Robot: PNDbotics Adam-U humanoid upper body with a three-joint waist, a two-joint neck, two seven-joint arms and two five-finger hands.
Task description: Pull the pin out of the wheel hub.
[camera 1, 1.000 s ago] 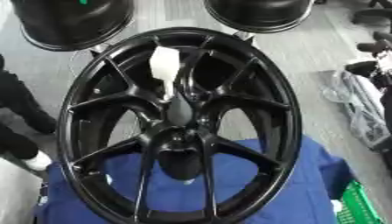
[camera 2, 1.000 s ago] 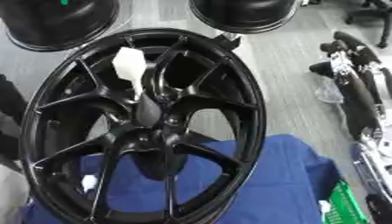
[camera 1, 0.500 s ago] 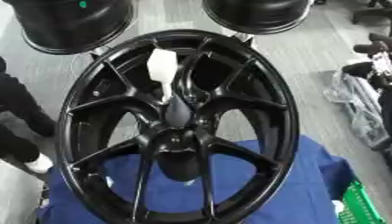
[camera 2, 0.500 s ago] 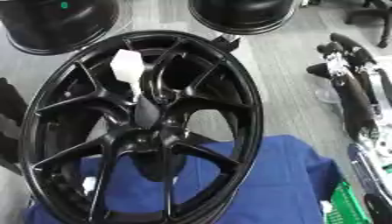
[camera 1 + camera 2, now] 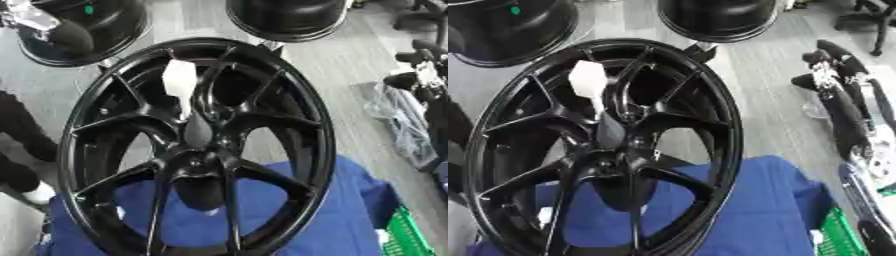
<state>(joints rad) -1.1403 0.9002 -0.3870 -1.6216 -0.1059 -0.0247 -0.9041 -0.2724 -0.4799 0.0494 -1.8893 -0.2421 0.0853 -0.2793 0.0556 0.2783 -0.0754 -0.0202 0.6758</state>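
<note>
Sitting just where it did a second ago, the pin (image 5: 181, 84), white-headed and dark below, is lodged among the spokes at the wheel hub (image 5: 199, 167), so the pull has not begun. A dark and silver shape (image 5: 54, 29) has entered the upper left, perhaps the left arm. The right hand (image 5: 830, 70) hangs well apart, touching nothing; how wide its fingers are I cannot tell

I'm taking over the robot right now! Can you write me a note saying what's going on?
Left robot hand: probably the blurred black and silver shape at the upper left, beyond the wheel; fingers unclear.
Right robot hand: out to the right of the wheel, above the floor, touching nothing; fingers unclear.
Wheel: lies on a blue cloth.
Pin: white-topped, standing in the wheel hub.
Done: nothing yet.
Left: bring a hand to the pin, grasp it and pull it out.
</note>
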